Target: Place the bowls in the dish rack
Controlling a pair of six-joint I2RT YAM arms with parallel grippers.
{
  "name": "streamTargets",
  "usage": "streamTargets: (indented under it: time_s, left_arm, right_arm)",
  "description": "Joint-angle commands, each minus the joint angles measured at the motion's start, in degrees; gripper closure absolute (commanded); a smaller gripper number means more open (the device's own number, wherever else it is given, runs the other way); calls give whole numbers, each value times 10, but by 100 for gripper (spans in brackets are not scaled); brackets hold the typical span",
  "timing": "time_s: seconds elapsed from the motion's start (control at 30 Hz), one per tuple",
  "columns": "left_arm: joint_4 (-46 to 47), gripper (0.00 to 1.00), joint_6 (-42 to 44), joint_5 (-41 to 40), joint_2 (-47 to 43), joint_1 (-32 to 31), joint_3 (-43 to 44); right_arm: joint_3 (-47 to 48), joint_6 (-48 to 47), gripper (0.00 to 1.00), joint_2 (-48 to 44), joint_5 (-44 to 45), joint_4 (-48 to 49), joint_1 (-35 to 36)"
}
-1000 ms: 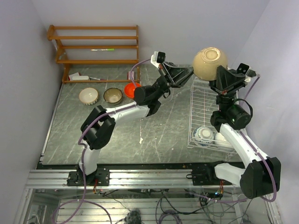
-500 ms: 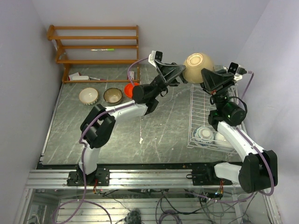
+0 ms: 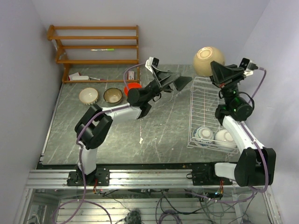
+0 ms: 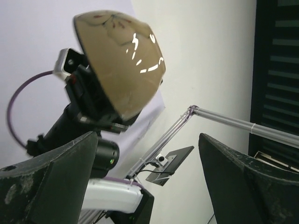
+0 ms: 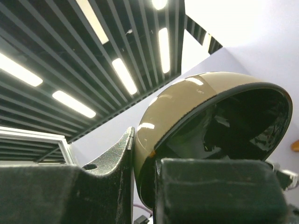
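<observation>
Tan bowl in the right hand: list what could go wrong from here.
1. The right hand pinches the tan bowl by its rim, raised over the dish rack; a slip would drop it on the wires.
2. The open left hand is close beside it; the arms may clash on the descent.
3. The blue-and-white bowl and white bowl fill the rack's near end; landing there risks chips.
</observation>
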Motion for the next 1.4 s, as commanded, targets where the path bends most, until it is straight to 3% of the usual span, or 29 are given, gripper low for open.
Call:
streamTargets:
  time_s: [0.0,0.27,0.4,0.63,1.1,1.37]
  left_arm:
    - [121,1,-11,35,-27,21,-48]
    - [121,1,7,51,-76,58,-158]
    - [121,4,16,65,-108,76,-193]
    - [121,5,30,80,-137,86,-222]
    - [121,4,38,94,-180,119,-270]
    - [121,4,44,97,-187,131,-285]
  right_arm:
    - [40,53,100,-2,4,164,-57]
    - [-47,112,100,12,-55,165,-128]
    - [-138,117,100,0,-92,165,-174]
    - [-212,113,100,37,-152,164,-233]
    - [-206,48,100,165,-208,91,-268]
    - [-165,-35,100,195,-224,-43,-270]
